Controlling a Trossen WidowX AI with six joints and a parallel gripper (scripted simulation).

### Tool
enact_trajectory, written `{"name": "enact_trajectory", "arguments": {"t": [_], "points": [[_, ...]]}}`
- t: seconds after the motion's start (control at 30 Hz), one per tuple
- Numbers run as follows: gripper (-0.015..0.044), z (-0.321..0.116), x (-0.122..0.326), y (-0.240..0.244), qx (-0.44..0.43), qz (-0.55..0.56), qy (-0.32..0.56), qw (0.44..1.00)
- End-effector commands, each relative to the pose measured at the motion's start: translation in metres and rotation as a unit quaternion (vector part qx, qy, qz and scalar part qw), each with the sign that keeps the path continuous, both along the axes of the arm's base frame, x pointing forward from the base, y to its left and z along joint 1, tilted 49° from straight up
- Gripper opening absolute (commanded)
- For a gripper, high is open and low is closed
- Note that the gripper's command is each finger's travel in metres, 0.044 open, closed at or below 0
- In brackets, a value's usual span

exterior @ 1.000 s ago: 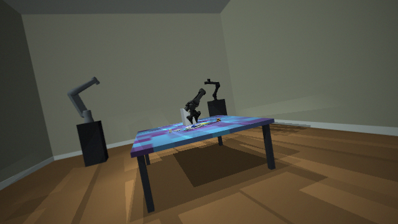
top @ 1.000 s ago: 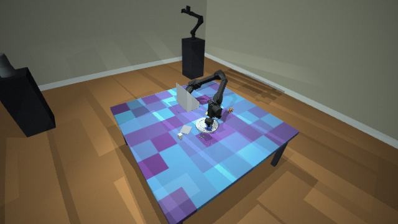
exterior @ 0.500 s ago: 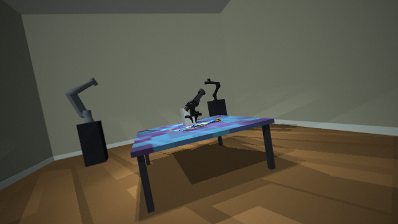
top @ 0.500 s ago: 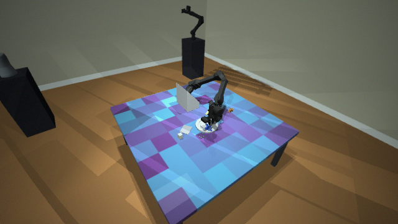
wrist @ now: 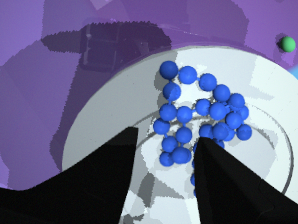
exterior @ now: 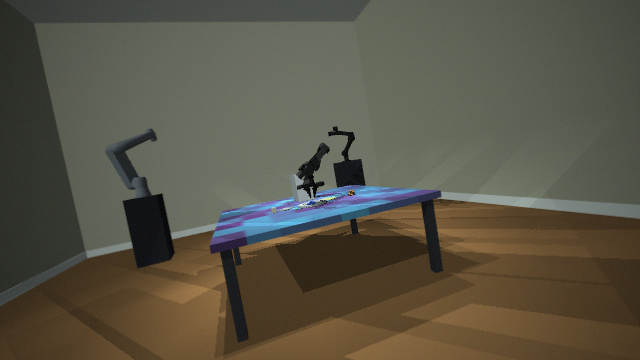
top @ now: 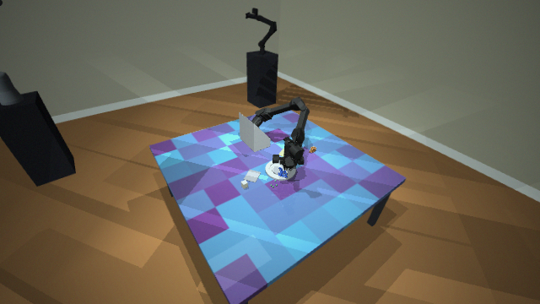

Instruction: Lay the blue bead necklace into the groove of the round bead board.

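Note:
The blue bead necklace (top: 283, 172) (exterior: 311, 203) (wrist: 218, 111) lies bunched in uneven loops on one side of the round white bead board (top: 269, 171) (wrist: 95, 125). In the wrist view its beads cross the thin groove line, with several beyond it towards the rim. My gripper (top: 288, 168) (exterior: 311, 196) (wrist: 166, 141) is over the board, its fingers partly open with a gap between the tips. Some beads show beyond and between the fingertips, and a strand runs along the right finger's inner edge, partly hidden by it. No bead is visibly pinched.
A green bead (wrist: 287, 44) lies outside the board, one of several small beads. A white cube (top: 245, 184) and a flat pale tile (top: 252, 176) lie to the left in the top view. An upright grey panel (top: 253, 136) stands behind, and an orange beaded item (top: 312, 149) (exterior: 351, 192) lies right.

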State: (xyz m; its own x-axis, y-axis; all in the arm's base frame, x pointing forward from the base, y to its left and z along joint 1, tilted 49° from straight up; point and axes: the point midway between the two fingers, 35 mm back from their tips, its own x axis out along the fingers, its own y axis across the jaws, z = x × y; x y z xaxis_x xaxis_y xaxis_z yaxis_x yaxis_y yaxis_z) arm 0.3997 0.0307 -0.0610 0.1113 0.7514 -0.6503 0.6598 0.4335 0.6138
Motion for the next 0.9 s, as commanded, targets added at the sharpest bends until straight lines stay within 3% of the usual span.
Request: {"name": "enact_trajectory", "arguments": {"t": [0.0, 0.87], "points": [[0.012, -0.006, 0.005, -0.004, 0.018, -0.113, 0.138, 0.984], [0.012, -0.013, 0.009, 0.006, 0.019, -0.114, 0.132, 0.984]]}}
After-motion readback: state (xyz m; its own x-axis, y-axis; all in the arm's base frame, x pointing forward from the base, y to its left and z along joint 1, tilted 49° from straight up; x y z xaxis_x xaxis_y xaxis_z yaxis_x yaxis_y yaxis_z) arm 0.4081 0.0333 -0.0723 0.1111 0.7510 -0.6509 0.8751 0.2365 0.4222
